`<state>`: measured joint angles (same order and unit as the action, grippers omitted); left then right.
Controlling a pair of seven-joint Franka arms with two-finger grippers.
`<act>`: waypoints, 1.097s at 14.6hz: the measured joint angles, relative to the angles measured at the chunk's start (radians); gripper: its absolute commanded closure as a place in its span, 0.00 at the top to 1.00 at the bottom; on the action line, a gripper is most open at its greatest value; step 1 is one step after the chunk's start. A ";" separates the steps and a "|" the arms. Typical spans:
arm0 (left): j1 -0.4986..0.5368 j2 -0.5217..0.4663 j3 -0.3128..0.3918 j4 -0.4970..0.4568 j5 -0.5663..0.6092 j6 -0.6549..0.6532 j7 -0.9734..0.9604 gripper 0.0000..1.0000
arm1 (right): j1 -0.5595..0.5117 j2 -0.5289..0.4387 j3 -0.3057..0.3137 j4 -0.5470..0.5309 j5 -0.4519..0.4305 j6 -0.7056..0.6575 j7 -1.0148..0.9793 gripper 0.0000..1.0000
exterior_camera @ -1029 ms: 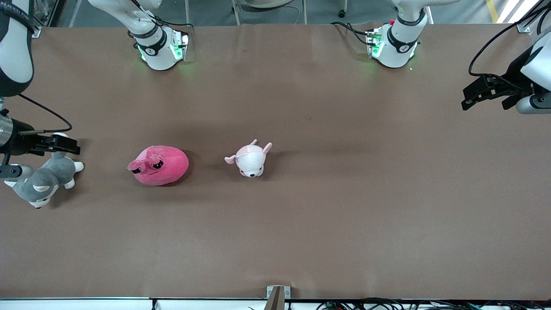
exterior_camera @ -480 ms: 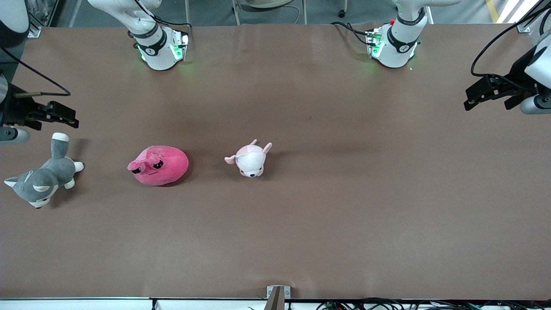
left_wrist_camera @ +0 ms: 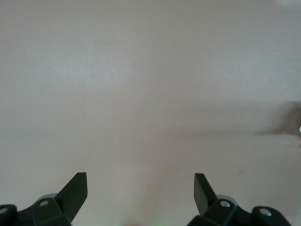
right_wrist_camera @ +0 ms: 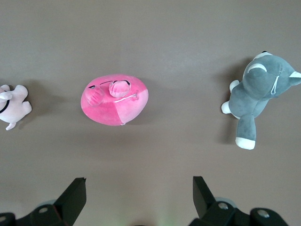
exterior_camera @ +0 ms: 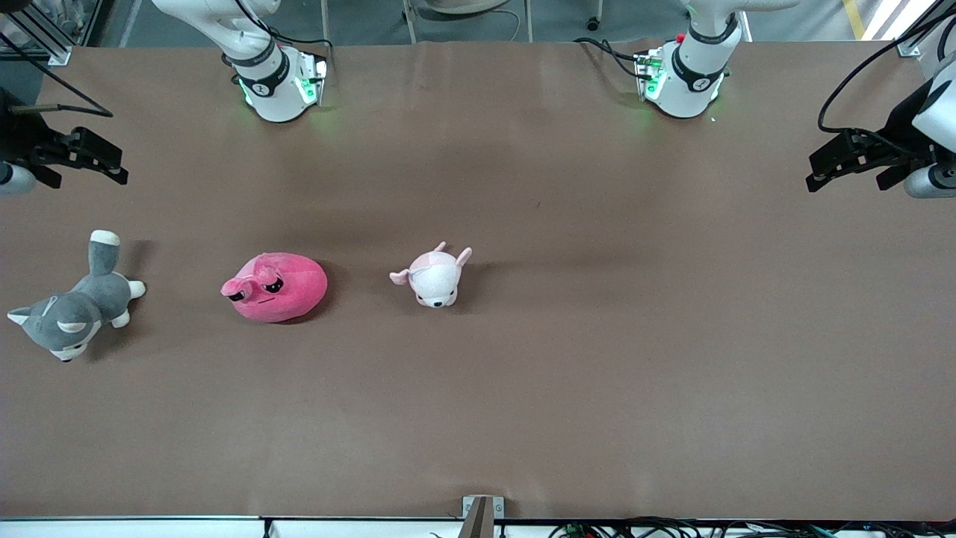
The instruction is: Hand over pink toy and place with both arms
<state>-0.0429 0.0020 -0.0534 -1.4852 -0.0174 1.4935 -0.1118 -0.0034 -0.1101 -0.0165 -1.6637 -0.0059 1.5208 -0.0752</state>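
Observation:
The pink toy point(exterior_camera: 276, 287) lies on the brown table, face toward the front camera; it also shows in the right wrist view point(right_wrist_camera: 115, 100). My right gripper point(exterior_camera: 116, 166) hangs open and empty in the air over bare table at the right arm's end; in its own view point(right_wrist_camera: 138, 181) the jaws stand wide apart with nothing between them. My left gripper point(exterior_camera: 812, 172) is open and empty, up over bare table at the left arm's end, and its own view point(left_wrist_camera: 141, 176) shows only table.
A grey-and-white husky plush point(exterior_camera: 75, 306) lies near the table edge at the right arm's end, also seen in the right wrist view point(right_wrist_camera: 256, 94). A small pale pink-and-white plush point(exterior_camera: 435, 276) lies beside the pink toy toward the left arm's end.
My right gripper has moved off the husky's tail and away toward the robots' bases. The husky lies where it was. The left gripper has barely moved.

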 measured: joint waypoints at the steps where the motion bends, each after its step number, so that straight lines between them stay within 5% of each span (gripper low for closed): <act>1: 0.000 0.000 0.000 0.000 0.000 0.000 0.000 1.00 | 0.000 -0.011 0.000 -0.001 0.000 -0.002 0.000 1.00; 16: 0.000 0.000 0.000 0.000 0.000 0.000 0.000 1.00 | 0.013 -0.043 0.002 -0.009 0.002 -0.002 -0.001 1.00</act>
<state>-0.0429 0.0020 -0.0531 -1.4849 -0.0174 1.4936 -0.1118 0.0097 -0.1533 -0.0148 -1.6731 -0.0043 1.5185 -0.0764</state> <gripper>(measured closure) 0.000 0.000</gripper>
